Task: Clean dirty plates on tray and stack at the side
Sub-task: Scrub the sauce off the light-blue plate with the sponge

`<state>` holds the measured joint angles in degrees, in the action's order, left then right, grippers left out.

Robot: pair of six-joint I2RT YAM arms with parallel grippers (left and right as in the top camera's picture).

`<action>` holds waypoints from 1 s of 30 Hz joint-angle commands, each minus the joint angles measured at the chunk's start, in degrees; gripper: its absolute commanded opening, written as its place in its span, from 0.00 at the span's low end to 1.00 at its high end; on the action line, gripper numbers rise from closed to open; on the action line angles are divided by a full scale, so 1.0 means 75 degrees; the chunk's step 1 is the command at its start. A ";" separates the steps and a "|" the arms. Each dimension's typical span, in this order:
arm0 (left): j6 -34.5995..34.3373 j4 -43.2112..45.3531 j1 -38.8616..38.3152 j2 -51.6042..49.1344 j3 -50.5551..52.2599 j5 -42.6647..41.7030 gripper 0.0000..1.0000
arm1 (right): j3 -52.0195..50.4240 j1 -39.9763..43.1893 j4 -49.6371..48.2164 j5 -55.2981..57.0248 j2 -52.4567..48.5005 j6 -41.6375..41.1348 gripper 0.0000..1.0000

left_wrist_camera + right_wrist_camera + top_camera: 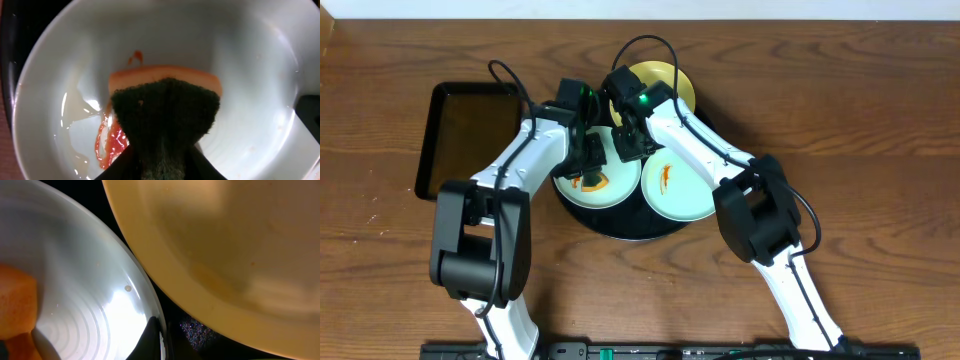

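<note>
Green felt tops the orange foam sponge point(165, 107) clenched in the left claw point(590, 160), pressed on the near-left pale mint round plate point(260, 65), on the large round black tray point(610, 228), to scrub its smear point(112, 142). The right claw point(628, 142) is at that rim, likely steadying; we cannot tell its grip.

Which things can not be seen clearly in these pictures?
- Overhead: the left hand covers most of the left mint plate's smear.
- Overhead: the right arm hides part of the yellow plate.
- Right wrist: the bottom edge cuts off the right hand; open or shut unclear.
- Left wrist: the sponge hides part of the smear.
</note>
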<state>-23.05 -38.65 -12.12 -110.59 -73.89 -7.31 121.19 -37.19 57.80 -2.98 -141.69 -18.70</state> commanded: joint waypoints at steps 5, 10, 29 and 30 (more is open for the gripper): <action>0.0064 0.0044 -0.0017 -0.0079 0.0160 0.0125 0.08 | -0.0245 -0.0032 0.0099 -0.0061 -0.0254 -0.0128 0.01; 0.0058 0.0003 -0.0020 0.0230 0.0093 -0.0038 0.07 | -0.0245 -0.0032 0.0099 -0.0058 -0.0254 -0.0128 0.01; 0.0201 0.0192 -0.0023 -0.0472 0.0195 0.1113 0.07 | -0.0242 -0.0032 0.0122 -0.0061 -0.0254 -0.0163 0.01; 0.0312 0.0090 -0.0023 -0.0472 0.0195 0.1571 0.07 | -0.0245 -0.0029 0.0119 -0.0061 -0.0254 -0.0163 0.01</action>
<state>-24.40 -35.09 -12.62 -111.96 -72.97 -10.17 121.19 -37.19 57.82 -2.98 -141.69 -18.87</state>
